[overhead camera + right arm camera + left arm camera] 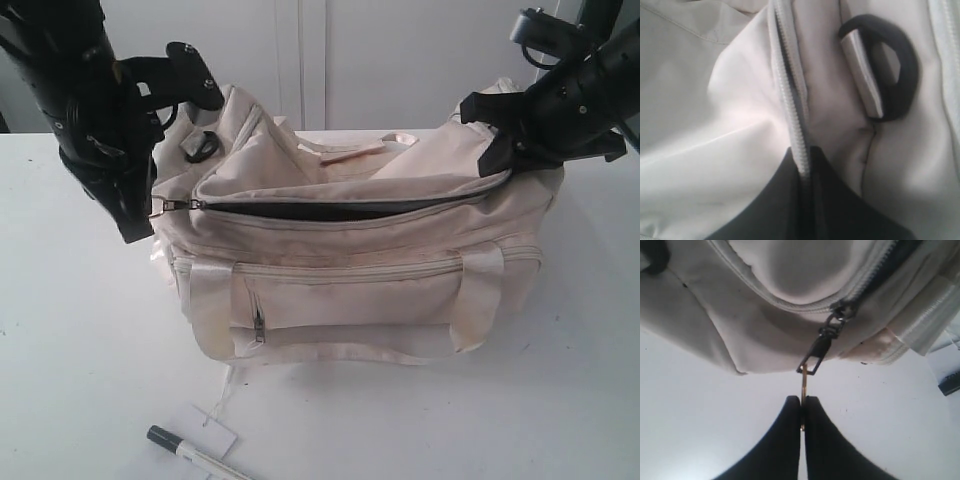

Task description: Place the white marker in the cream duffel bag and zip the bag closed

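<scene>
- Frankly, hang tag [212, 428] too small to read.
- white marker [195, 455] lies beside it, in front of cream duffel bag [350, 270], well apart from both jaws.
- left gripper [803, 415] pinches zip pull [815, 352]; right gripper [807, 170] pinches bag's zip edge [790, 110].

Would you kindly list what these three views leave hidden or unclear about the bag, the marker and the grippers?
- Exterior view: the cream duffel bag shows only a dark slit, and shadow hides any contents.
- Exterior view: the white marker is cut off by the lower edge.
- Right wrist view: blur hides whether the right gripper pinches the zipper tape or only fabric.
- Exterior view: the hang tag is too small to read.
</scene>
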Robot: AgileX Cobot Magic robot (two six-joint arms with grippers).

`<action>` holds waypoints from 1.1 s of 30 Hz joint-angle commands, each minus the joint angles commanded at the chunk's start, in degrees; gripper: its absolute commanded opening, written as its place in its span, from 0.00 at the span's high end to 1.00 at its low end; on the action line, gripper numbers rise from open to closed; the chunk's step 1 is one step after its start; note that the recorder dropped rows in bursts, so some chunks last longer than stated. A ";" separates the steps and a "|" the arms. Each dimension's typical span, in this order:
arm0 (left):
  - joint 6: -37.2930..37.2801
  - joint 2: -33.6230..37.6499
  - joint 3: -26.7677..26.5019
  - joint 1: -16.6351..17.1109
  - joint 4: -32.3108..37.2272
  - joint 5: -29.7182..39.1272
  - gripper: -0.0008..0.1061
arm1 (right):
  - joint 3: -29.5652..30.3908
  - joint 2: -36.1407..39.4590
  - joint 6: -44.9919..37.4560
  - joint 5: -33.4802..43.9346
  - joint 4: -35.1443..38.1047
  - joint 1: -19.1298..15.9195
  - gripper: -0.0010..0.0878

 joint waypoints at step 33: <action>-4.81 0.00 0.00 4.70 -4.35 -4.23 0.99 | 0.00 0.00 1.77 -2.24 -5.46 0.00 0.92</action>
